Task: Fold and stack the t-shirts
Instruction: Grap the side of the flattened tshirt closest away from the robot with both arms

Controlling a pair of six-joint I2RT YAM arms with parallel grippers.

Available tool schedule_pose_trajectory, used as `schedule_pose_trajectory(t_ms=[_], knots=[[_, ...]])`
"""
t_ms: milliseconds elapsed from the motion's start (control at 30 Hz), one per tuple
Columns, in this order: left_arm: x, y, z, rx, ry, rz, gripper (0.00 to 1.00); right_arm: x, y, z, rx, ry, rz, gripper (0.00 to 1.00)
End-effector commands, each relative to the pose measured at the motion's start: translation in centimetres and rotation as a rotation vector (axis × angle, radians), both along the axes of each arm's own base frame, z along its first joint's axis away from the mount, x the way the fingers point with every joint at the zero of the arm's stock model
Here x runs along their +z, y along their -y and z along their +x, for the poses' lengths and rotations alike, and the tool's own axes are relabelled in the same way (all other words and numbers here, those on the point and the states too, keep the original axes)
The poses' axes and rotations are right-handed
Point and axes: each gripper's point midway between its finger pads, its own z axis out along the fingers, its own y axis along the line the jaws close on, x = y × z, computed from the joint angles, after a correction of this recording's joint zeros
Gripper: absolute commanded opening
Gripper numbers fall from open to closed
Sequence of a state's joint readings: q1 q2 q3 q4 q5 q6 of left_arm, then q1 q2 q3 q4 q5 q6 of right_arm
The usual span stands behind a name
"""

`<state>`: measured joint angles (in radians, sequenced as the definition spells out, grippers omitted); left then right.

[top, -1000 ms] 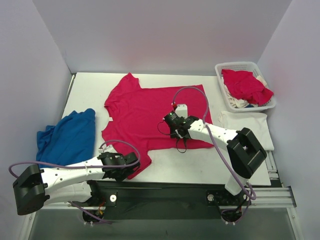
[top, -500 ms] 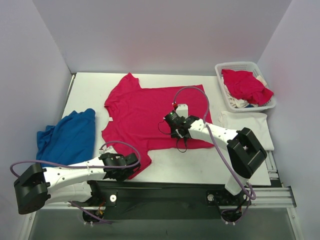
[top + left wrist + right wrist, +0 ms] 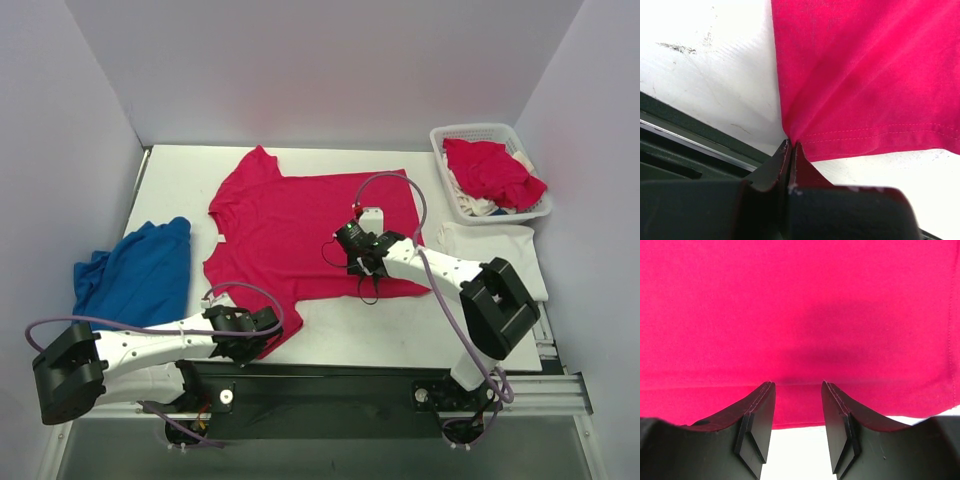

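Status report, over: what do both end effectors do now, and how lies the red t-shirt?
Left end effector shut on red t-shirt near corner. Right end effector open over its hem. Shirt spread flat; blue cloth lies apart.

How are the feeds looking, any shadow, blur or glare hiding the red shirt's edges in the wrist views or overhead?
Left wrist: the red shirt hem is sharp; the shut left gripper is dark and soft up close. Right wrist: the right gripper casts a soft shadow on the cloth, but the hem stitching is readable. Top view: even light, no glare; the white shirt is faint against the table.
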<state>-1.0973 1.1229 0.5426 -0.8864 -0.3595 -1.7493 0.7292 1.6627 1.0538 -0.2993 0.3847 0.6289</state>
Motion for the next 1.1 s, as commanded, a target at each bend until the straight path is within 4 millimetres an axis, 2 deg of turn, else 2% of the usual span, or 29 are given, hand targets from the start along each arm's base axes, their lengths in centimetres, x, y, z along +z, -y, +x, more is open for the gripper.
schedule_pose_trajectory(t_ms=[0,100,233,433,700,933,1067], knots=[[1.2,0.2,0.6,0.020,0.038,-0.021,0.00,1.3,1.6,-0.4,-0.045,0.033,-0.005,0.42],[2.0,-1.0,0.8,0.038,0.062,0.023,0.00,1.6,3.1,-0.7,-0.081,0.051,-0.023,0.43],[3.5,-2.7,1.8,0.079,0.137,0.080,0.00,1.2,6.5,-1.5,-0.170,0.050,-0.044,0.45],[5.5,-4.0,3.1,0.094,0.218,0.141,0.00,-0.6,10.3,-3.7,-0.277,0.008,-0.068,0.48],[6.3,-4.9,3.7,0.093,0.250,0.205,0.00,-0.7,14.5,-3.8,-0.423,0.014,-0.077,0.48],[6.3,-5.6,3.7,0.096,0.264,0.215,0.00,-1.8,17.1,-5.1,-0.508,-0.028,-0.073,0.46],[6.3,-5.5,3.8,0.089,0.272,0.209,0.00,-2.2,17.0,-5.7,-0.514,-0.048,-0.045,0.45]])
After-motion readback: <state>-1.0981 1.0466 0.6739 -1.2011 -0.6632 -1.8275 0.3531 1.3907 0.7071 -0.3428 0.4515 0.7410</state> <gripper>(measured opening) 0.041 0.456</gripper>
